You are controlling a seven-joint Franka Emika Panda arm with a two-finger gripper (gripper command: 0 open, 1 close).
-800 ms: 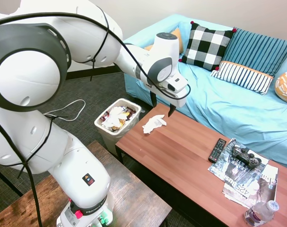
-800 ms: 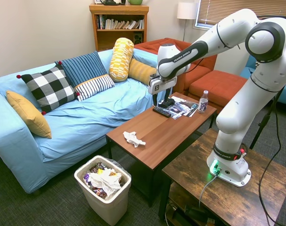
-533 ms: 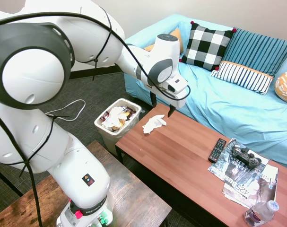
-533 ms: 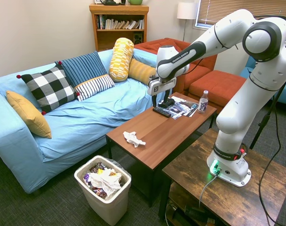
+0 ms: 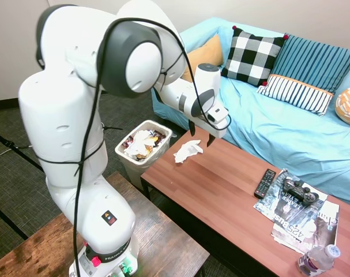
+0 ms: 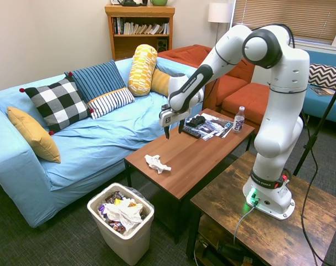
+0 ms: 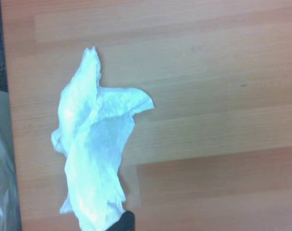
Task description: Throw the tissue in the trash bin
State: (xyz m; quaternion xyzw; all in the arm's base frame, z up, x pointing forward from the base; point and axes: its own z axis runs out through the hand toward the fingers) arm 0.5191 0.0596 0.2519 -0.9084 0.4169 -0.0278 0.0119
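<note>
A light blue sofa (image 5: 290, 121) is seen across the upper right of the first exterior view, and along the left and centre of the second exterior view. Cushions are lined against its back: a black-and-white checked cushion (image 5: 252, 56), a dark blue striped cushion (image 5: 316, 60), a white striped cushion (image 5: 296, 92) and a mustard cushion (image 6: 34, 134).

A reddish wooden coffee table (image 5: 221, 190) is placed in front of the sofa, running from the centre toward the lower right of the first exterior view. The white robot arm (image 5: 76, 115) is bent over the table's left end.

The trash bin (image 5: 128, 163), white and lined with a clear bag, is set on the dark carpet just beside the table's left end. It is filled with crumpled white papers and coloured wrappers.

Magazines (image 5: 301, 216) are spread at the lower right end of the table, with a game controller (image 5: 300, 190) laid on them, a black remote (image 5: 264, 183) just beside them, and a plastic bottle (image 5: 317, 259) near the bottom right corner.

The tissue (image 5: 187, 150), white and crumpled, is lying on the table near its left end, close to the bin. In the wrist view the tissue (image 7: 95, 159) is shown at left of centre on the wood grain.

The gripper (image 5: 201, 133) is held above the table just right of the tissue, fingers pointing down, spread apart and holding nothing.
</note>
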